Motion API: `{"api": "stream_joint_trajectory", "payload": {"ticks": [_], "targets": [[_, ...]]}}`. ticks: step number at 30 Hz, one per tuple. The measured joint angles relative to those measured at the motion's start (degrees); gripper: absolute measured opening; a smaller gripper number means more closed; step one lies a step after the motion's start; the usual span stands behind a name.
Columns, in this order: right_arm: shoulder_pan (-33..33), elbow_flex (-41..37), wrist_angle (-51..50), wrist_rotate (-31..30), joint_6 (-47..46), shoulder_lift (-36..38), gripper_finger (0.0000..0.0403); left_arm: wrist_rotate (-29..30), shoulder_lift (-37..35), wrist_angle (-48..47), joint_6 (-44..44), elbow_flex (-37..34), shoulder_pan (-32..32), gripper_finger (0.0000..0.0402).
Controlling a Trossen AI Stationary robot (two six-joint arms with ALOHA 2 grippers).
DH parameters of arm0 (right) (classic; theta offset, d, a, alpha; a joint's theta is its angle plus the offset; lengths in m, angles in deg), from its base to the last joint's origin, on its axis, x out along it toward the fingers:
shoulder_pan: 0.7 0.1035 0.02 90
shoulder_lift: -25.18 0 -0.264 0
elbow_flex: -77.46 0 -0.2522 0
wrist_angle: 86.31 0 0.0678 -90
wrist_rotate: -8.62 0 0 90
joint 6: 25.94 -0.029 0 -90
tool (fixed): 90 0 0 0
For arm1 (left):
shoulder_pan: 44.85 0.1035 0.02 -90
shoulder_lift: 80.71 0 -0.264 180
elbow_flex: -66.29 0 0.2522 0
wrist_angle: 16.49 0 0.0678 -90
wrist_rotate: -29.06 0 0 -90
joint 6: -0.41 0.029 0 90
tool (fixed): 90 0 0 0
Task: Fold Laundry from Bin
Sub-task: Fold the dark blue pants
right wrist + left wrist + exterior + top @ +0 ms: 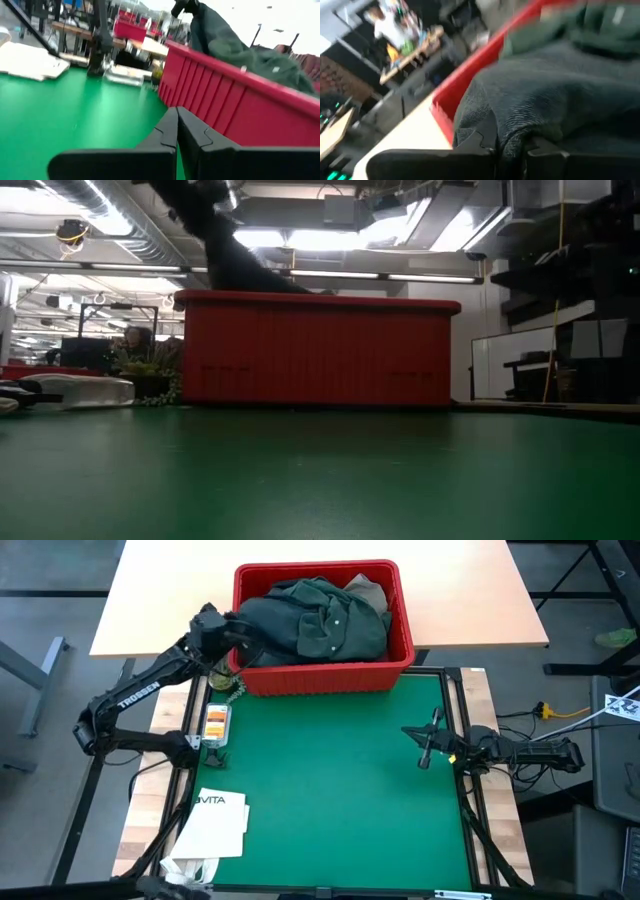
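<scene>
The bin [325,670] is bright red with ribbed sides, and the shirt [320,620] heaped in it is dark green. It stands by a plain green mat [340,780]; the paper bag [215,825] is white with dark "VITA" lettering, the tabletop [160,600] pale tan

Your left arm reaches from the bench's left side toward the far left, elbow bent outward, and its left claw [238,630] has both fingers pinched on a fold of dark cloth [530,120]. Your right arm lies low along the right edge, pointing inward, with the right claw [428,740] pressed together on nothing.
</scene>
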Motion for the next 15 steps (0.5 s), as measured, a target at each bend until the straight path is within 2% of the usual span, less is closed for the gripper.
{"api": "stream_joint_trajectory", "payload": {"ticks": [3,8,12,15], "targets": [[-0.02,0.0,2.88,-0.02,2.19,-0.02,0.0005,-3.71,-0.17,6.06,-3.67,2.4,-0.72,0.0005],[-0.02,0.0,7.51,-0.04,5.38,-0.02,0.0016,-14.85,0.21,15.49,-10.85,7.15,-0.8,0.0003],[-0.01,0.7,9.53,-0.04,7.12,-0.03,0.0065,-22.26,1.37,22.34,-15.56,9.39,-0.82,0.0002],[-0.01,2.48,9.83,-1.98,8.75,-0.02,0.0116,-24.44,2.69,26.04,-17.87,10.24,-0.82,0.0002]]}}
